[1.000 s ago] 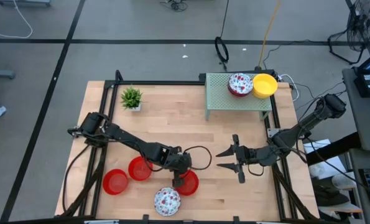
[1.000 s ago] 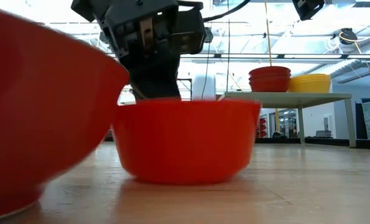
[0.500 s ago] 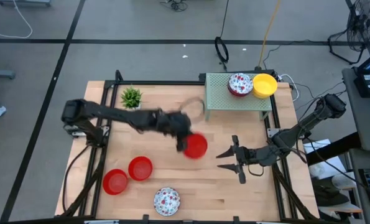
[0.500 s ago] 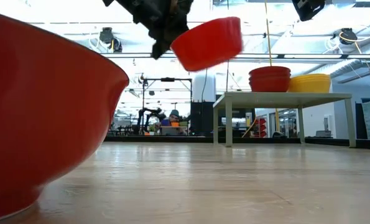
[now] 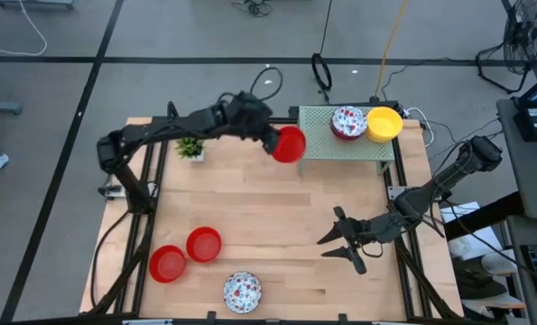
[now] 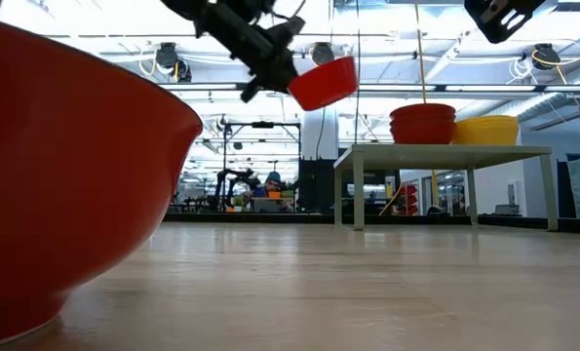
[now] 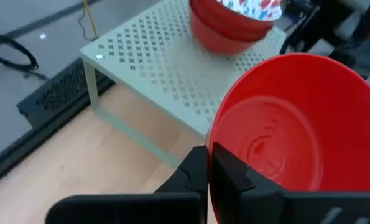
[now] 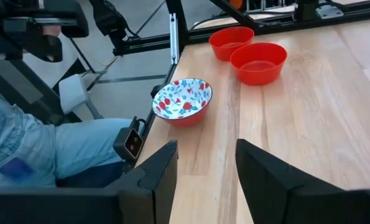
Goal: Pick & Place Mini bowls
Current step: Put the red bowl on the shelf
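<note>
My left gripper (image 5: 273,139) is shut on a plain red mini bowl (image 5: 289,144), held in the air beside the left end of the green perforated stand (image 5: 320,137). The low view shows that bowl (image 6: 326,82) tilted, high above the table. On the stand sit a floral bowl stacked in a red one (image 5: 348,122) and a yellow bowl (image 5: 384,124). Two red bowls (image 5: 203,244) (image 5: 167,263) and a floral bowl (image 5: 242,292) rest on their bases near the table's near edge. My right gripper (image 5: 337,244) is open, high over the table's right near part. My left gripper pinches the red bowl by its rim (image 7: 212,140), on the side nearest the wrist. One finger (image 7: 234,177) is inside the bowl and the other (image 7: 191,177) outside. The bowl is lifted clear and tilted, its open side turned partly toward the wrist camera.
A small green potted plant (image 5: 190,142) stands at the table's far left, under my left arm. Bare wood lies in the middle between the stand and the near bowls. In the right wrist view a person's jeans-clad leg (image 8: 23,155) shows beyond the table edge.
My left gripper has lifted the red bowl off the table near the near edge. It has carried the bowl up and toward the far edge, to the left end of the green stand, and the bowl has tipped. My right gripper has shifted slightly toward the near edge.
</note>
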### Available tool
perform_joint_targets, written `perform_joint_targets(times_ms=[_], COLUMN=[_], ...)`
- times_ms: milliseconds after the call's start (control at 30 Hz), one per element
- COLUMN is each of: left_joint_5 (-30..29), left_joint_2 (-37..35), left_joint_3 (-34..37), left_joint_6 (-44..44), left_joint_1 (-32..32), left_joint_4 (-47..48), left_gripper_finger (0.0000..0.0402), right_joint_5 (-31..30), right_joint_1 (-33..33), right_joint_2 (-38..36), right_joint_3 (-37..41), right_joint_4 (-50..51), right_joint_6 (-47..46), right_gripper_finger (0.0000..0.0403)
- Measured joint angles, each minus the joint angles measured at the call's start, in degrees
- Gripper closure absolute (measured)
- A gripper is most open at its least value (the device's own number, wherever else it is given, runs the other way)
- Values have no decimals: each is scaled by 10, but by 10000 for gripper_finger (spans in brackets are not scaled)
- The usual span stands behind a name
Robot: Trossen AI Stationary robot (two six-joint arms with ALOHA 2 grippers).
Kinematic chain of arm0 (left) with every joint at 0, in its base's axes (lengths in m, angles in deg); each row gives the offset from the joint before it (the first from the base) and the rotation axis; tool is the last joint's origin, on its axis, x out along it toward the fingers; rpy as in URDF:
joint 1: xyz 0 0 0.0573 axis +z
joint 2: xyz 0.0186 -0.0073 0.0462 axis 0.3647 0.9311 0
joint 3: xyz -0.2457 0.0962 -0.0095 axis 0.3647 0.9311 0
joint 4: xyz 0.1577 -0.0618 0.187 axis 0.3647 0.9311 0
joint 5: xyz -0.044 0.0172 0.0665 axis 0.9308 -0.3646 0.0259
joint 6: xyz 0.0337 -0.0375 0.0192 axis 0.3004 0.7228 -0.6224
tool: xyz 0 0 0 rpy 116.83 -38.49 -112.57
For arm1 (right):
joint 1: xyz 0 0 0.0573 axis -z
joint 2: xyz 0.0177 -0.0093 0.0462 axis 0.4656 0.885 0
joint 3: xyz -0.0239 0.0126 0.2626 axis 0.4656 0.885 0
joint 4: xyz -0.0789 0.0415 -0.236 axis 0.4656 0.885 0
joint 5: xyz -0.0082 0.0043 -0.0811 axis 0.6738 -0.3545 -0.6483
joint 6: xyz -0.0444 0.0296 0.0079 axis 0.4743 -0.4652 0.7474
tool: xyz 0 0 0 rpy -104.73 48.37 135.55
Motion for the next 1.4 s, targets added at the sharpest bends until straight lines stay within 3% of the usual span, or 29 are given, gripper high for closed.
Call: perform_joint_targets(times_ms=[400, 567, 1400], left_joint_5=[10, 10, 13], left_joint_2=[179, 230, 270], left_joint_3=[-272, -337, -344], left_joint_6=[-27, -28, -27], left_joint_1=[11, 11, 4], left_joint_4=[162, 204, 194], left_gripper_finger=[395, 395, 394], right_joint_5=[-1, -1, -1], right_joint_1=[0, 0, 0], right_joint_2=[0, 0, 0], right_joint_3=[0, 0, 0], right_joint_4=[30, 44, 70], right_joint_6=[0, 0, 4], right_gripper_finger=[254, 254, 254])
